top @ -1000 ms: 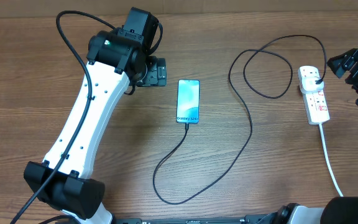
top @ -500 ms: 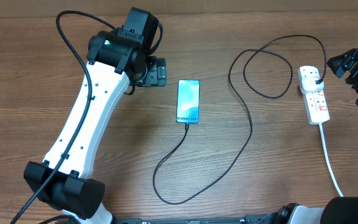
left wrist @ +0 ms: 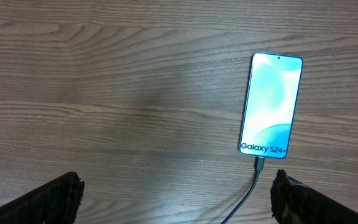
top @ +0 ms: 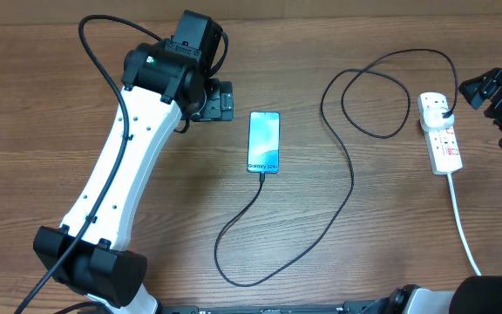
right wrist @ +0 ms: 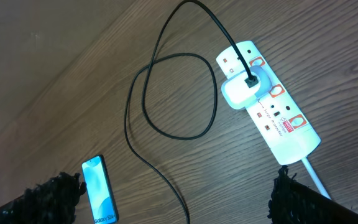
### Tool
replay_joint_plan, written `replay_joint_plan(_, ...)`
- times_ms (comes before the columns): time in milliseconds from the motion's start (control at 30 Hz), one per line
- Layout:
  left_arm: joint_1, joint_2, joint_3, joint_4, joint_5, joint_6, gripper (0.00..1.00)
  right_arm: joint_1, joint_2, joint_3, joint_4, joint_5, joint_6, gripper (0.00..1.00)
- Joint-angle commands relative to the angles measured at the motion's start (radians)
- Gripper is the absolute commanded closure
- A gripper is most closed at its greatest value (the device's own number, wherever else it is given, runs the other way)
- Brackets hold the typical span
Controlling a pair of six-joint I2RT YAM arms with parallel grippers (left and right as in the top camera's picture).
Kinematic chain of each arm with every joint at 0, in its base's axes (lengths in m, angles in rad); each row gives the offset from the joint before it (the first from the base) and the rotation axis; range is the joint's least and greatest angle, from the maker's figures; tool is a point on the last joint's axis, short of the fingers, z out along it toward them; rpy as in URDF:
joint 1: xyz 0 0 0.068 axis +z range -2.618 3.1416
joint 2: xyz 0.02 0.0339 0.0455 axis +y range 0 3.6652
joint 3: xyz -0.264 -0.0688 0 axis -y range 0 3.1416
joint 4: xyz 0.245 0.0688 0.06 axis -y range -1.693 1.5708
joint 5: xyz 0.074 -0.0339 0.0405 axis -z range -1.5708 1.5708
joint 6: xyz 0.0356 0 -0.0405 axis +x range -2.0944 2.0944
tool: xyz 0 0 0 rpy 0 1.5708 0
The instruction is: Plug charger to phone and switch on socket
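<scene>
Closest to the robot's side of the phone [top: 264,142], the black charger [top: 353,187] makes a wide loop on the wooden table [top: 42,113]. Its small tip is plugged into the near end of the phone. The phone lies flat with its blue screen lit and facing up. Just left of the phone and a little farther back, the left gripper [left wrist: 176,200] hangs over bare table, fingers spread wide with nothing between them. Far to the right of the phone lies the white socket [top: 440,135], where the charger's other end goes into a white block [right wrist: 238,93]. Whether its switch is on cannot be told. Even farther right of the phone, the right gripper [right wrist: 169,199] is spread wide too and holds nothing.
</scene>
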Motion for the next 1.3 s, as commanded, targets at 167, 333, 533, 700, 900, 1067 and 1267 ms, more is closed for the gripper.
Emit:
replay_joint_plan(167, 0.004, 0.002, 0.009, 0.001, -0.013, 0.015, 0.00, 0.004, 0.003, 0.012, 0.002, 0.000, 0.003, 0.00)
replay_joint_plan(333, 0.004, 0.002, 0.009, 0.000, -0.013, 0.015, 0.00, 0.004, 0.003, 0.012, 0.002, 0.000, 0.003, 0.00)
replay_joint_plan(533, 0.003, 0.002, 0.009, 0.001, -0.013, 0.015, 0.00, 0.004, 0.003, 0.012, 0.002, 0.000, 0.003, 0.00)
replay_joint_plan(700, 0.003, -0.001, 0.009, 0.013, -0.018, 0.016, 0.00, 0.004, 0.003, 0.012, 0.002, 0.000, 0.003, 0.00)
replay_joint_plan(900, 0.003, -0.025, -0.018, 0.146, -0.060, 0.016, 0.00, 0.004, 0.003, 0.012, 0.002, 0.000, 0.003, 0.00)
replay_joint_plan(1067, 0.003, -0.090, -0.103, 0.248, -0.062, 0.016, 0.01, 0.004, 0.003, 0.012, 0.002, 0.000, 0.003, 0.00)
replay_joint_plan(1267, 0.003, -0.217, -0.267, 0.371, -0.066, 0.016, 0.00, 0.004, 0.003, 0.012, 0.002, 0.000, 0.003, 0.00)
